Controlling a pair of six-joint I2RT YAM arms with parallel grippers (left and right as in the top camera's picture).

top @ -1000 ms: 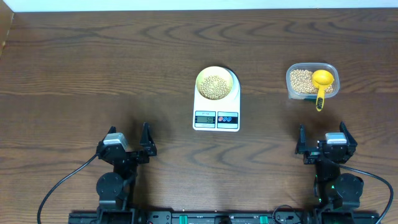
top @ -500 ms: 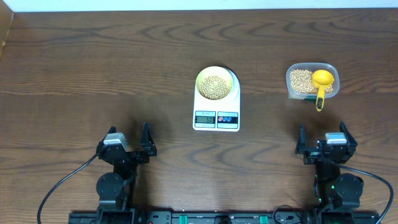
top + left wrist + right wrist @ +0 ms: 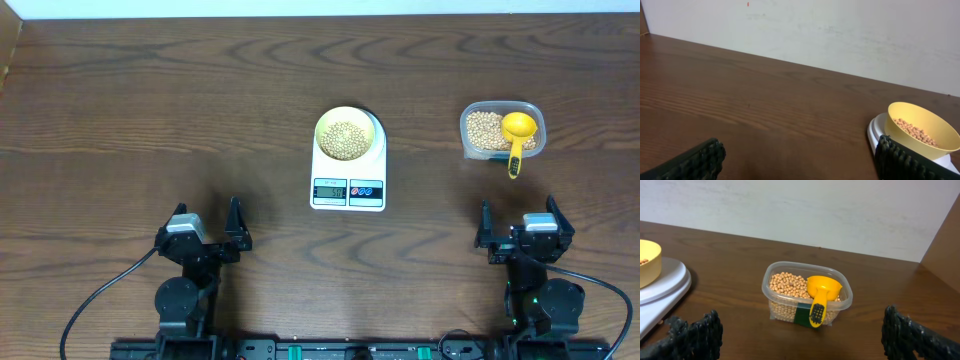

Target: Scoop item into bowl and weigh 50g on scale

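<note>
Sitting near the middle of the bench (image 3: 150, 100), the scale (image 3: 330, 172) turns its display and buttons toward the near edge, and the bowl (image 3: 323, 126) stands on its far half, the rim reaching about to the platform's sides; the beans (image 3: 347, 139) lie heaped in the bowl's bottom, and more of them fill the clear tub (image 3: 500, 103) to the right, well apart from the scale with bare wood between; the yellow scoop (image 3: 517, 128) rests in the tub, cup on the beans, handle leaning out over the near rim; the display's digits are too small to read; the left hand (image 3: 207, 218) sits by the near edge, left of the scale, fingers spread wide and holding nothing, its wrist view showing bare wood ahead and the bowl off to the right; the right hand (image 3: 519, 215) sits by the near edge, near of the tub, likewise spread wide and holding nothing, the tub straight ahead in its wrist view; broad wood runs left of the scale and beyond it to the far edge; the bench is dark brown with bold wavy grain; a pale plain wall (image 3: 840, 30) rises behind it; a brown panel (image 3: 942, 250) stands at the right.
</note>
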